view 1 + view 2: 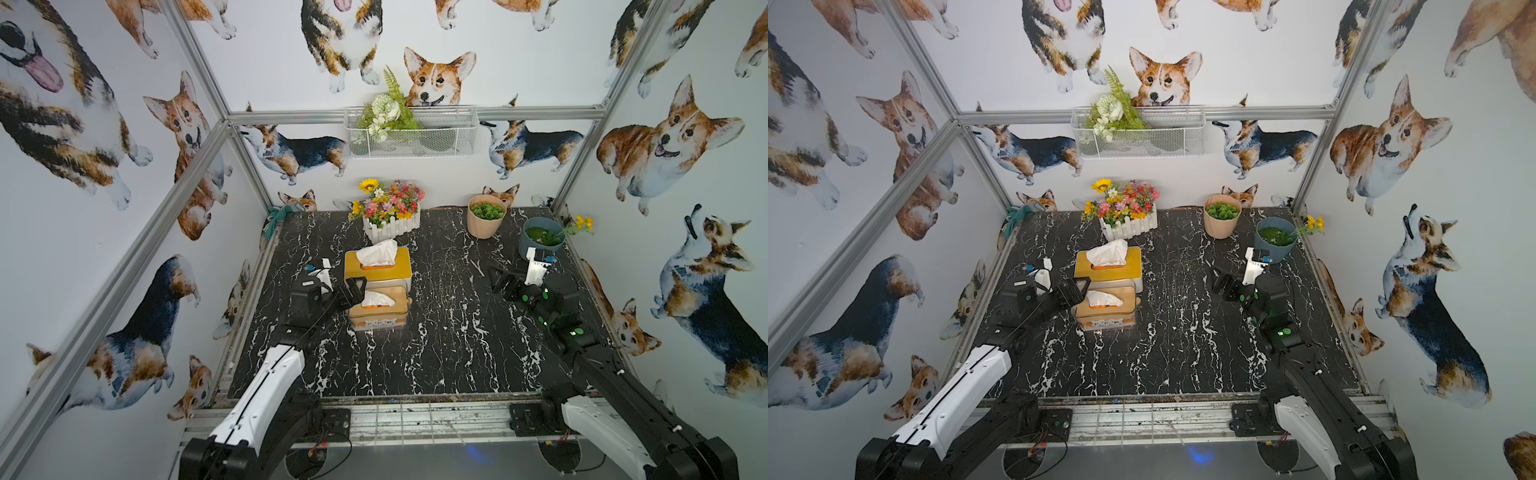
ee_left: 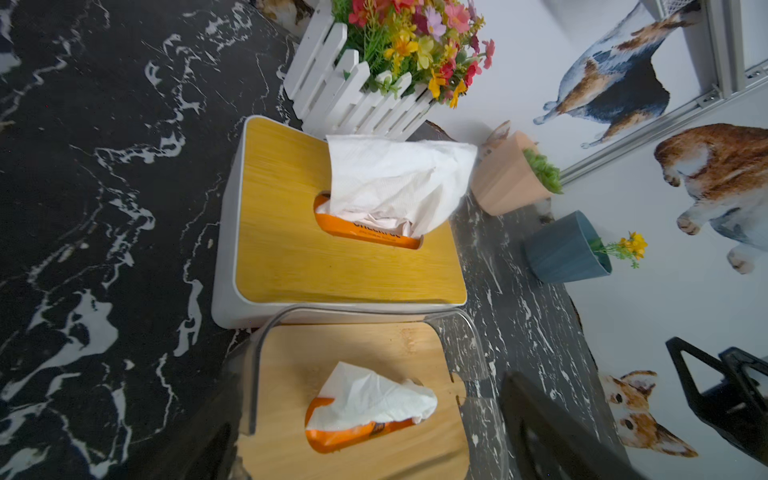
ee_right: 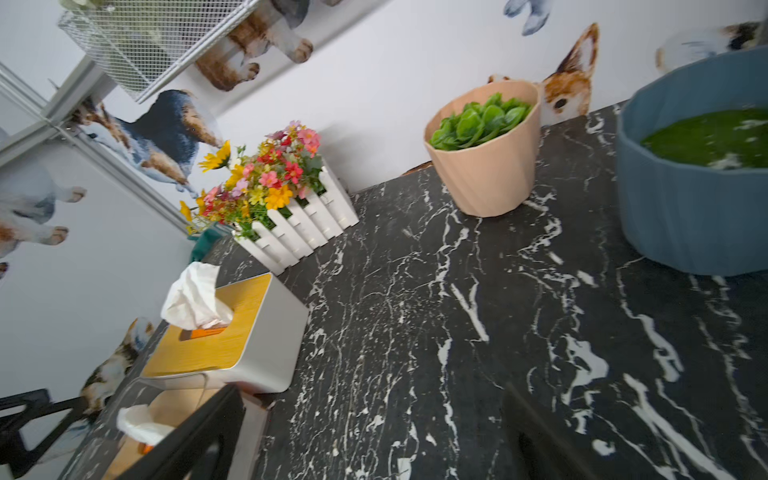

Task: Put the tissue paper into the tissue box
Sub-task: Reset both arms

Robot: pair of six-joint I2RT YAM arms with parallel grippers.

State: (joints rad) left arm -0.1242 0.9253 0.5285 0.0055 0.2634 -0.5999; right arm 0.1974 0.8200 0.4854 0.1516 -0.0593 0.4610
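Left wrist view: the left pincer (image 2: 592, 361) stands wide open at the bottom edge of the frame. Its two black fingers are well apart. Between them sits the clear tissue box (image 2: 332, 353) with a pale wooden lid. The tissue paper (image 2: 374, 395) pokes up through its slot over an orange pack (image 2: 345, 436). Higher in the frame, just beside it, is the white tissue box (image 2: 291, 266) with a yellow lid and a taller tuft of tissue (image 2: 395, 178). The print on the pack in its slot is half covered and unreadable. Only this view shows the clear walls plainly.

In the right wrist view the right pincer (image 3: 374, 390) shows as two dark, blurred fingers at the bottom edge, spread wide and empty. One finger hides much of the clear box at lower left. The blue pot (image 3: 685, 216) is cut off by the right edge; the peach pot (image 3: 486, 178) and the fenced flower planter (image 3: 299, 224) stand along the wall.

In both top views the right pincer hangs over bare desk, right of centre and well apart from the boxes.
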